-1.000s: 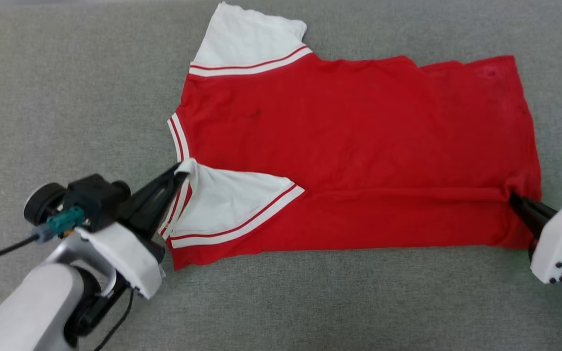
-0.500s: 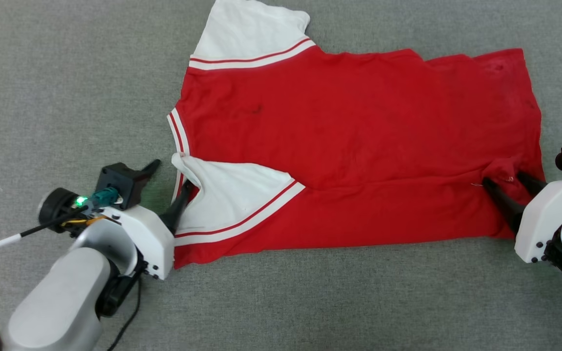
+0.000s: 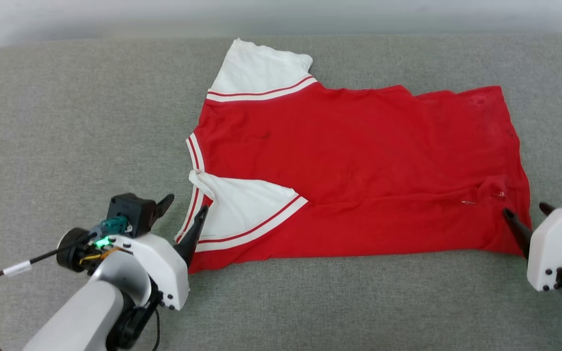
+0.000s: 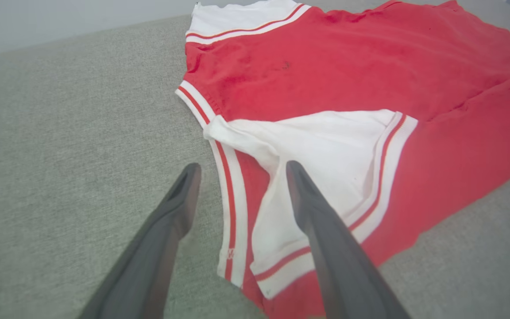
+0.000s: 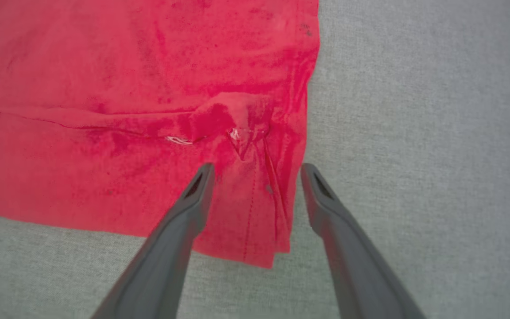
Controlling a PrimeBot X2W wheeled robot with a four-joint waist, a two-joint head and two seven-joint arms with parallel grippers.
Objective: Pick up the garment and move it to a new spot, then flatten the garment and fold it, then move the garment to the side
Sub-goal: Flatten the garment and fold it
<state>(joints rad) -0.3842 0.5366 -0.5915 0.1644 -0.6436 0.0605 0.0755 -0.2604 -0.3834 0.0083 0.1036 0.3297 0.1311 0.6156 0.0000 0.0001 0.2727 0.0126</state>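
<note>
The garment [image 3: 359, 170] is spread on the grey fabric surface [image 3: 66, 122], collar toward the robot's left. Its near long edge is folded over the body, so what lies beneath is hidden. A white sleeve [image 3: 242, 204] is laid across the fold. The left gripper [image 3: 187, 203] is held wide apart at the collar trim, with nothing gripped. The right gripper [image 3: 524, 209] is likewise spread wide at the bunched hem corner [image 5: 237, 128], empty, its body cut off by the right edge. A small dark mark [image 3: 264, 135] cannot be identified.
</note>
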